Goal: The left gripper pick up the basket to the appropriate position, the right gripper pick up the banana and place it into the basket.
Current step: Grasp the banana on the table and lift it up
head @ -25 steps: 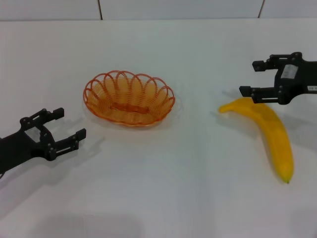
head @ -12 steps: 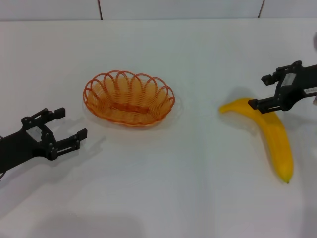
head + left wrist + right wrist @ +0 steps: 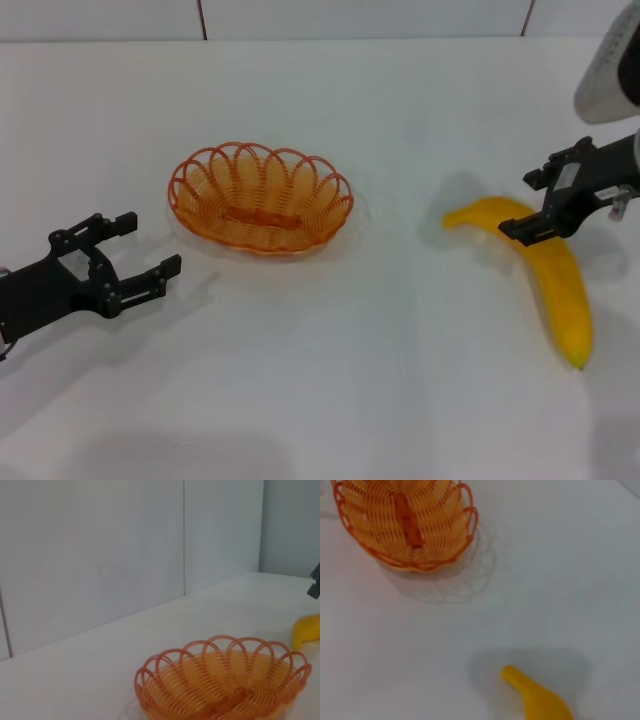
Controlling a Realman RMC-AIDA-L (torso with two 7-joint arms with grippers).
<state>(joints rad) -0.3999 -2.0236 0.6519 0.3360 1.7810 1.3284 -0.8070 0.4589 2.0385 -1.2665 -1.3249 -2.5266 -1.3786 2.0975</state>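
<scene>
The orange wire basket (image 3: 260, 198) stands empty on the white table, left of centre; it also shows in the left wrist view (image 3: 222, 685) and the right wrist view (image 3: 405, 522). My left gripper (image 3: 125, 255) is open, low over the table to the basket's left and a little nearer me, apart from it. The yellow banana (image 3: 545, 270) lies on the table at the right; its end shows in the right wrist view (image 3: 537, 697) and the left wrist view (image 3: 306, 630). My right gripper (image 3: 532, 205) is open, over the banana's upper curved part.
The white table (image 3: 350, 380) stretches around both things. A pale tiled wall (image 3: 360, 18) runs along the far edge. A white arm segment (image 3: 610, 70) shows at the top right.
My right gripper has swung down and towards me over the banana's upper part. My left gripper has crept slightly towards the basket. Basket and banana have not moved.
</scene>
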